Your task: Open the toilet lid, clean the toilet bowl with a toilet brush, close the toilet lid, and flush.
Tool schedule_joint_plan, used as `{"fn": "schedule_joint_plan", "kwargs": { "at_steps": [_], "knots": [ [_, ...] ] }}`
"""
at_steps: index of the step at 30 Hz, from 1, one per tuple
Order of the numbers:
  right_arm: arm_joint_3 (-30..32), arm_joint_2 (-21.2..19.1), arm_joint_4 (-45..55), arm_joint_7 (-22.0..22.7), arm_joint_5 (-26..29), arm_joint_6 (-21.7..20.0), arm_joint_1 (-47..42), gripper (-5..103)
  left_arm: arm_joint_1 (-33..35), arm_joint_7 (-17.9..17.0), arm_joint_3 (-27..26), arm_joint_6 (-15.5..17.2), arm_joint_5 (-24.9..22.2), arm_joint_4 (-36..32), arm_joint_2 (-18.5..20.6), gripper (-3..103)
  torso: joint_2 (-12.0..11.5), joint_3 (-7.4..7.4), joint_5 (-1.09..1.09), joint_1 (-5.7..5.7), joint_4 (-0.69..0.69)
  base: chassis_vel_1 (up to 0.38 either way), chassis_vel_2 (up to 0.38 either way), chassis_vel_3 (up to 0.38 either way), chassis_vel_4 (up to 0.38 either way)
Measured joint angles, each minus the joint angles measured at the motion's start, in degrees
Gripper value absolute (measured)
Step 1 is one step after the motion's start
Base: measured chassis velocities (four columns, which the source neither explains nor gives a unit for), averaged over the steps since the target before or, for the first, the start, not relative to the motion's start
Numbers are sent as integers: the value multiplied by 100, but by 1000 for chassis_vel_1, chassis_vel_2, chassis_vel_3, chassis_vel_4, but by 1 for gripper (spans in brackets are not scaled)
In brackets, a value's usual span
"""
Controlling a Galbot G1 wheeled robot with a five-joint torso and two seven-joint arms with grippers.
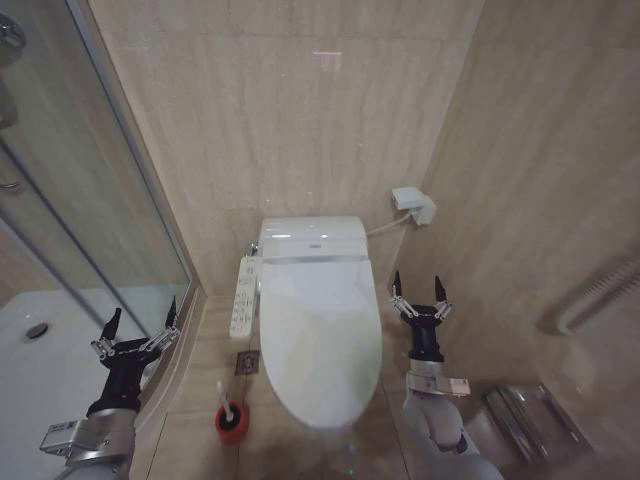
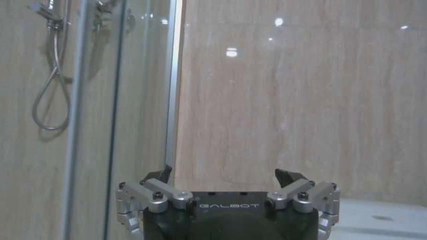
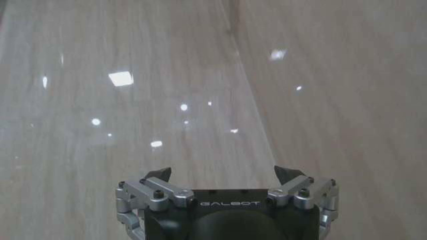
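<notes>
Soft, even indoor light fills the room, a little dim. Small bright glare spots from overhead lamps dot the glossy wall tiles (image 3: 120,78) in both wrist views, and a faint one sits near 12 o'clock in the head view. The toilet lid (image 1: 320,330) shines softly. The wrist views look slightly blurred; straight lines bow toward the head view's edges.

Right gripper (image 3: 222,173) holds its dark fingertips (image 3: 158,174) spread wide with nothing between them, pointed at the beige tiled wall (image 3: 133,100), where a corner seam (image 3: 248,85) and light reflections show.
</notes>
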Motion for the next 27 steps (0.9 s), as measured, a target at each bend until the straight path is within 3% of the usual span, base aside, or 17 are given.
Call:
{"fn": "schedule_joint_plan", "kwargs": {
  "at_steps": [5,8,9,13,14,27],
  "knots": [
    [14,90,51,3,-10,10,-83,100,17,4,7,1,-1,-7,0,100,-1,1,7,1,4,299,-289,-298,327],
    [37,123,49,-1,-34,56,-133,100,52,4,5,-4,-1,-25,10,100,0,0,-1,0,5,356,-365,-347,360],
    [42,133,50,-2,-43,65,-159,100,68,7,2,-8,-1,-47,14,100,0,1,8,0,3,355,-362,-331,358],
    [55,205,148,-2,-73,72,-226,100,102,9,-19,-22,-2,-80,63,100,4,-2,-2,-6,3,289,-314,-270,279],
    [55,237,184,-3,-86,66,-253,100,104,9,-26,-26,-8,-89,88,100,4,-2,8,-7,4,160,-168,-232,138],
    [106,299,193,-5,-167,59,-339,100,-71,9,220,-44,-35,77,75,100,-2,3,2,7,2,-7,27,21,-28]
  ]
}}
